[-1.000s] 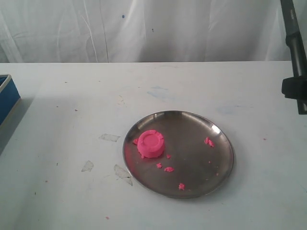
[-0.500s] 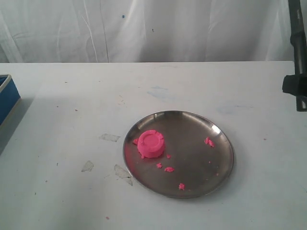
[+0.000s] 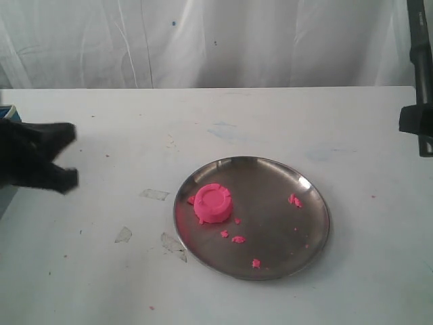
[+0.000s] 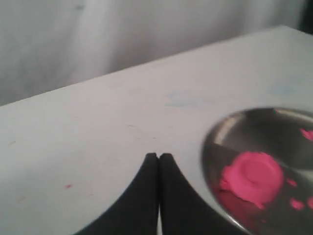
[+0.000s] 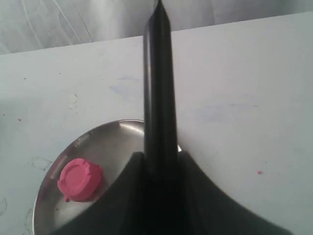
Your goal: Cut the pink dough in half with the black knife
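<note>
While right pincer [image 5: 160, 157] grips black knife [image 5: 159, 73] | pink dough [image 5: 79, 179] well apart from it | left pincer [image 4: 158, 159] clenched

1. Soft, even light; the white table [image 3: 270, 115] looks pale and washed out.
2. A glare spot sits on the plate [image 3: 304, 182] rim at two o'clock (exterior view).
3. The left gripper [image 4: 159, 161] is blurred, and its wrist view is soft throughout.

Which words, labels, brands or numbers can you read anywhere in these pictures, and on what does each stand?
None: no text shows on the pink dough, the steel plate, the black knife or the white table. The dough's top bears only moulded ridges, not letters.
</note>
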Controlling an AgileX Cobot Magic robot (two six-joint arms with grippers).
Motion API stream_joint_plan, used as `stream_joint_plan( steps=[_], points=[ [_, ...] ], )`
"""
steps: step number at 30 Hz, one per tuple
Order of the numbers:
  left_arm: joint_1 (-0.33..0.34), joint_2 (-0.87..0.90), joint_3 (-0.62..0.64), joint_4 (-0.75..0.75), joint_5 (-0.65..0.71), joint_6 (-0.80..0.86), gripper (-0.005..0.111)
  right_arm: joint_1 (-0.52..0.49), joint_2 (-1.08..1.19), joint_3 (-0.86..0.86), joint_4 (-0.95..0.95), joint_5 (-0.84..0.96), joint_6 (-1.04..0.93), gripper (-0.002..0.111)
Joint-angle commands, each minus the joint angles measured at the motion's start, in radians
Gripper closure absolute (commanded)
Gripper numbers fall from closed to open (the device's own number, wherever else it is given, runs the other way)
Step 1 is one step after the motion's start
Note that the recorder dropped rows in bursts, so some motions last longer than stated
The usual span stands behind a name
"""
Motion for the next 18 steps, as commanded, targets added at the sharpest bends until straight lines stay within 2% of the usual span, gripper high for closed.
stream_joint_plan(
  steps=[1,2,6,8,10,12,18],
  points=[
    [-0.138,0.099,-0.027,0.301,-0.081,-0.01,0.107,-0.001,0.001,0.021,-0.012,-0.02,-0.034,0.108],
    [-0.172,0.117,-0.05,0.301,0.005,-0.064,0.107,-0.001,0.004,0.024,-0.012,-0.017,-0.053,0.108],
    [-0.282,0.194,-0.195,0.362,0.57,-0.292,0.107,0.028,0.034,0.026,-0.01,0.041,-0.157,0.108],
    [-0.32,0.226,-0.26,0.388,0.696,-0.29,0.107,0.064,0.064,0.016,-0.01,0.091,-0.189,0.108],
    [-0.344,0.251,-0.301,0.387,0.712,-0.29,0.107,0.106,0.112,-0.007,-0.042,0.172,-0.191,0.108],
    [-0.367,0.279,-0.321,0.389,0.648,-0.283,0.107,0.14,0.169,-0.038,-0.079,0.242,-0.178,0.108],
    [-0.388,0.41,-0.323,0.624,0.287,-0.289,0.107,0.203,0.344,-0.151,-0.229,0.308,-0.05,0.108]
  ],
)
